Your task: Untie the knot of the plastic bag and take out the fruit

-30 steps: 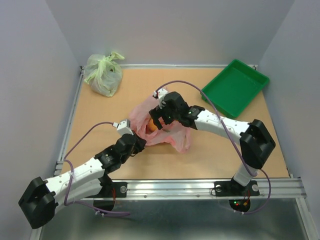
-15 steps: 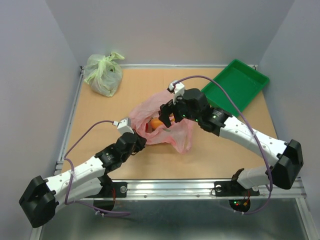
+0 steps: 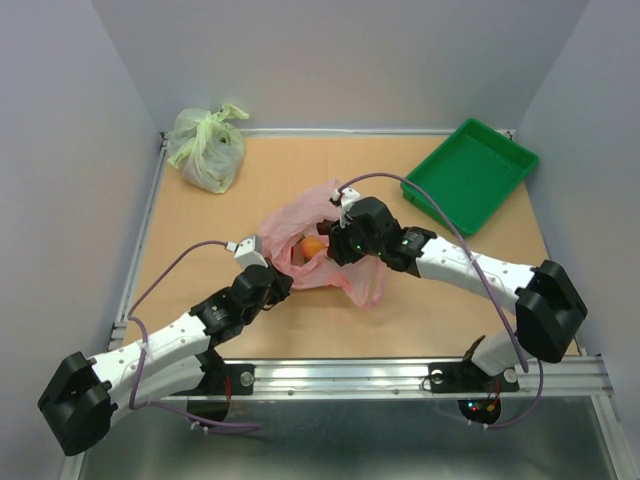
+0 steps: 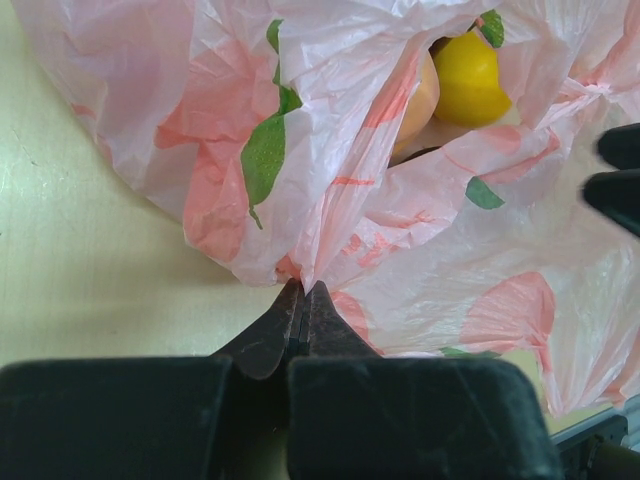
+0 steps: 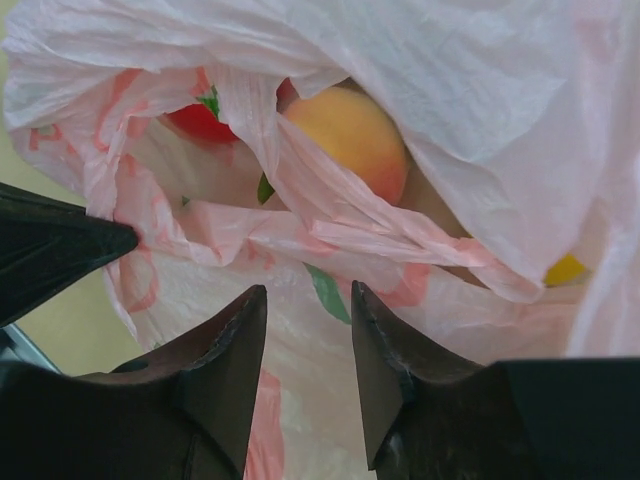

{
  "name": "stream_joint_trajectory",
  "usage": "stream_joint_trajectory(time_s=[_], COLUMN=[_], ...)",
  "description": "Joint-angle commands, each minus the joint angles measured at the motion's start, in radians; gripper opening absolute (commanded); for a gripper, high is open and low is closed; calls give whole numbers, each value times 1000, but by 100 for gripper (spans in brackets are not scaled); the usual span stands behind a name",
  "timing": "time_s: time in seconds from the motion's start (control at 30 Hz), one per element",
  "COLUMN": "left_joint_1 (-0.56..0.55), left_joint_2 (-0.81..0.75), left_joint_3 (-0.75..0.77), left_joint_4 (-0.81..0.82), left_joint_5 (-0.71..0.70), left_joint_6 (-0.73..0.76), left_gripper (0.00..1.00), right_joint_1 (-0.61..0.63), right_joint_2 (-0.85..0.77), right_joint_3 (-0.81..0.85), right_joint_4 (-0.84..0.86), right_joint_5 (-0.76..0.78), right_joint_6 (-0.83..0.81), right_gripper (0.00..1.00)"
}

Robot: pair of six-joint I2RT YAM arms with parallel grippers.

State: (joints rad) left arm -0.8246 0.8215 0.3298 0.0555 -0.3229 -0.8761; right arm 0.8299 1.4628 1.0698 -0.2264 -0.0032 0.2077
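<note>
The pink plastic bag (image 3: 335, 262) lies mid-table with its mouth gaping; the knot is out of view. My left gripper (image 3: 277, 280) is shut on a fold of the bag's near-left edge (image 4: 302, 288). My right gripper (image 3: 338, 246) hangs at the mouth's right side. Its jaws stand partly apart over the plastic (image 5: 308, 300), nothing pinched between them. Fruit shows inside: an orange-peach one (image 5: 350, 135) (image 3: 312, 246), a red one (image 5: 200, 122) and a yellow one (image 4: 468, 75).
A pale green tied bag (image 3: 207, 150) sits in the far left corner. A green tray (image 3: 470, 175) stands at the far right. The right gripper's dark fingers (image 4: 618, 170) show at the right edge of the left wrist view.
My right gripper swung right and back, then came down to the bag's mouth with its jaws narrowed. The orange fruit now shows in the mouth. The left gripper kept its pinch.
</note>
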Motion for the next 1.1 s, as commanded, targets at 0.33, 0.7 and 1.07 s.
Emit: stream_joint_trajectory(time_s=[0.33,0.7,1.07], left_joint_1=[-5,-5,-5], left_joint_2=[-5,-19,-10], left_joint_3=[37,6,18], left_joint_4=[17,17,17], left_joint_5=[-8,16,18], left_joint_6=[11,-1,3], left_gripper=[0,0,0], right_joint_1=[3,5,3], right_joint_2=[235,294,421], right_joint_3=[53,116,188], right_joint_4=[291,289,292], right_joint_5=[-95,-32,-18], right_joint_6=[45,-85,-105], right_gripper=[44,89,100])
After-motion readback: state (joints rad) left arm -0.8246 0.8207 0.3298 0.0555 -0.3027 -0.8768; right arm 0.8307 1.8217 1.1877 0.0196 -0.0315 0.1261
